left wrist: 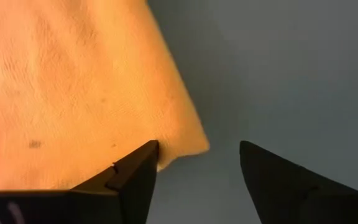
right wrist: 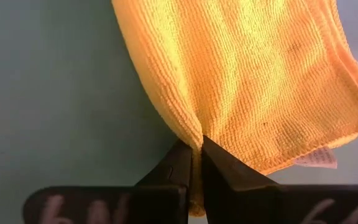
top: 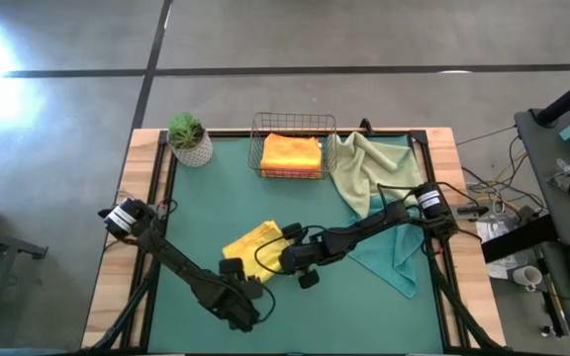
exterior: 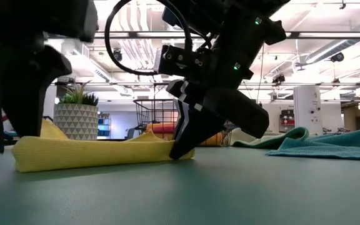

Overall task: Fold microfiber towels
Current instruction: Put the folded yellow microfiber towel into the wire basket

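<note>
A folded yellow microfiber towel lies on the green mat near the table's middle. My right gripper reaches in from the right and is shut on the towel's right end. My left gripper is open at the towel's near side. One of its fingers stands over the towel's corner and the other over bare mat, and the corner's tip lies between them. In the low view the towel lies flat on the mat. My right gripper pinches a puckered ridge of the yellow towel's edge between its two fingers. The fingers slant down from the table's right side. The cloth bunches into a fold at the fingers, several layers show beside it, and the rest lies on the mat.
A wire basket at the far edge holds an orange towel. A pale sage towel and a teal towel lie crumpled at the right, under my right arm. A potted plant stands at the far left.
</note>
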Motion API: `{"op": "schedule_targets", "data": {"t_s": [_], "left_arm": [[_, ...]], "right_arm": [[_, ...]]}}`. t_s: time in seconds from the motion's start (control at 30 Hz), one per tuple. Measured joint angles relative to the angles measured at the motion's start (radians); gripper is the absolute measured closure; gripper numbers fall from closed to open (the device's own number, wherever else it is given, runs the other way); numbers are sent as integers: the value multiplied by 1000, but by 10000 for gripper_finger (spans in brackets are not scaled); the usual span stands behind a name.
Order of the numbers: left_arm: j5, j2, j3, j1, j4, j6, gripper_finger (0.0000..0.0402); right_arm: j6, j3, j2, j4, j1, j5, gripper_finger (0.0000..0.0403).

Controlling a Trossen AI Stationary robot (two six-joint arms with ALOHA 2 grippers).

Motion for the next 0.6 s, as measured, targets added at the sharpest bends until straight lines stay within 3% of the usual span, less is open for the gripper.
{"op": "schedule_targets", "data": {"t_s": [0.6], "left_arm": [[-73, 22, -10, 31, 39, -3, 187]], "right_arm": [[0, -1, 0, 1, 0, -2, 390]]}}
